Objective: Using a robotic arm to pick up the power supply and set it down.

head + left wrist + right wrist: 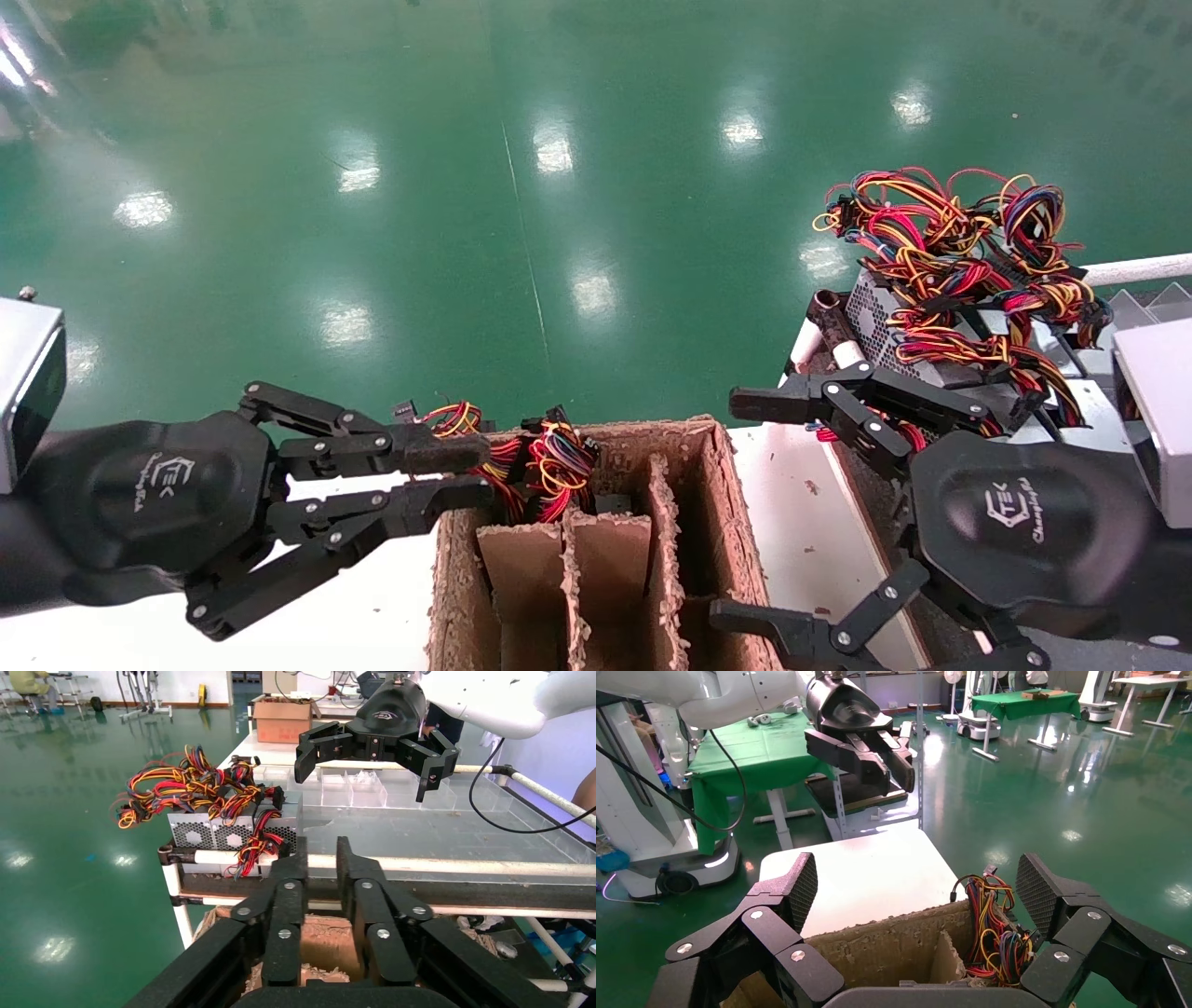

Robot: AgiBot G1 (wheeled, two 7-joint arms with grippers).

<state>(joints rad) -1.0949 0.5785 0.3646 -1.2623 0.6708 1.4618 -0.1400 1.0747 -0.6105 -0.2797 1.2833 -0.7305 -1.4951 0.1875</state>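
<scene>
Left gripper (461,475): fingers nearly closed, a narrow gap between the tips, nothing held. It hovers at the far left corner of the cardboard box (717,494), its tips just beside a bundle of coloured wires (549,466) rising from the box's far left compartment. In the left wrist view the same gripper (322,855) shows its two fingers close together and parallel, empty.

Right gripper (745,508): fingers spread wide, nothing held. One finger lies near the foot of the power supply (894,321); the other reaches level over the box's right wall. In the right wrist view its ribbed pads (802,888) stand well apart above the box's compartments.

Power supply: a grey metal unit with a perforated face, on the rack (1136,270) to the right, apart from both grippers, its wire bunch (959,242) piled on top.

The box stands on a white table (372,615), cardboard dividers (661,540) upright inside. Green floor (466,186) beyond.
</scene>
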